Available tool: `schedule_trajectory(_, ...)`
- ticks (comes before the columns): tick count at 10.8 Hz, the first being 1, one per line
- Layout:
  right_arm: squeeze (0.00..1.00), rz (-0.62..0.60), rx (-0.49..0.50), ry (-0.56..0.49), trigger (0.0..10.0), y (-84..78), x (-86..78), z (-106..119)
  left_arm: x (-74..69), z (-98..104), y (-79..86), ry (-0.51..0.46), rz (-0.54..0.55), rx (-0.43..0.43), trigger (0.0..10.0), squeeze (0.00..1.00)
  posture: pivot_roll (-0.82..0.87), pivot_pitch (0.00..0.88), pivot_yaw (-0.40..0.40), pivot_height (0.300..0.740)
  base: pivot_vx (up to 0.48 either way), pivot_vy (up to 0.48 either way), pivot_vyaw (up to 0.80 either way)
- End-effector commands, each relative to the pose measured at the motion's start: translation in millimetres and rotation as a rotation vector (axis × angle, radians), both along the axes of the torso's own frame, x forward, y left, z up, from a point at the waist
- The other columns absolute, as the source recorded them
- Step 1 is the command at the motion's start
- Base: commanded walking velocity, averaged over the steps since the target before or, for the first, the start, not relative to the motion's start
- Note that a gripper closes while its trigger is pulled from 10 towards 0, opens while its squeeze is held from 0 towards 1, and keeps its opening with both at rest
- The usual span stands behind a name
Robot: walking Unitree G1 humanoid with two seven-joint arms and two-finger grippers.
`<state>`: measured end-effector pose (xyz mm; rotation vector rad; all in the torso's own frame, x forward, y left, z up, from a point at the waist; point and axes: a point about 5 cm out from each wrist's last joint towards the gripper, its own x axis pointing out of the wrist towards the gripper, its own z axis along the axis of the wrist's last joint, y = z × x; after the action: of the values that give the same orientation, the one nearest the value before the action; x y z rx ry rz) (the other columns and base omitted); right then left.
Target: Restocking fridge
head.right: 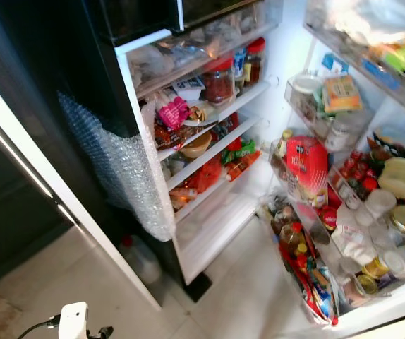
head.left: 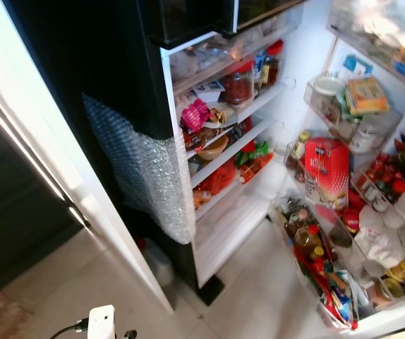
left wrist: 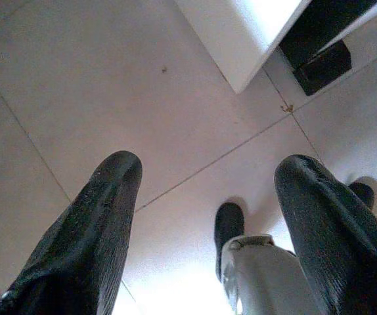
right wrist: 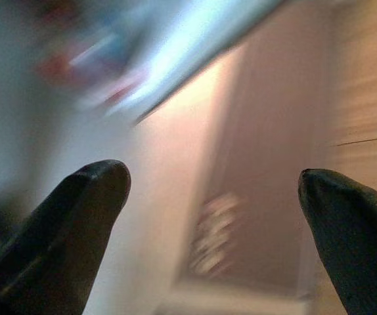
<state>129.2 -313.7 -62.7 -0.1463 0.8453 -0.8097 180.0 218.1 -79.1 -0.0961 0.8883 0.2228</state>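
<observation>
Ahead and right: fridge (head.left: 181,176) stands open, black body, bubble wrap (head.left: 142,169) taped on its left side. White shelves (head.left: 234,145) crowded with jars and packets; door racks (head.left: 343,240) at right packed with bottles and a red carton (head.left: 327,171). Left gripper (left wrist: 205,197) fingers spread wide over floor tiles (left wrist: 77,85). Right gripper (right wrist: 215,197) fingers wide apart, holding nothing; view blurred.

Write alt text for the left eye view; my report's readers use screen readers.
An open fridge seen from above, its shelves crowded with jars and packets and its door racks packed with bottles, a red carton and tins. Bubble wrap hangs on the fridge's dark side, above a pale tiled floor.
</observation>
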Motion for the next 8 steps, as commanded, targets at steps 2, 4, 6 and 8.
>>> schedule_trajectory(2, 0.00, -0.054, 0.004, -0.038, 10.0, 0.6, -1.2, 0, -7.7, -4, 0.3, 0.030, -0.010, 0.003, 10.0, 0.00, -0.11, 0.043, 0.043, 0.740, 0.000, 0.000, 0.00)
schedule_trajectory(4, 0.00, -0.146, -0.079, -0.047, 10.0, -12.2, -3.8, 8, -8.3, -4, 0.2, 0.032, -0.017, 0.002, 10.0, 0.00, -0.11, 0.030, 0.043, 0.740, 0.000, 0.000, 0.00)
schedule_trajectory(6, 0.00, -0.248, -0.131, -0.058, 10.0, -23.1, -12.1, 13, -8.7, -4, -0.1, 0.033, -0.024, 0.002, 10.0, 0.00, -0.11, 0.020, 0.043, 0.740, 0.000, 0.000, 0.00)
schedule_trajectory(8, 0.00, -0.325, -0.199, -0.057, 10.0, -32.1, -20.4, 18, -8.7, -4, 0.0, 0.033, -0.022, 0.005, 10.0, 0.00, -0.11, 0.020, 0.043, 0.740, 0.000, 0.000, 0.00)
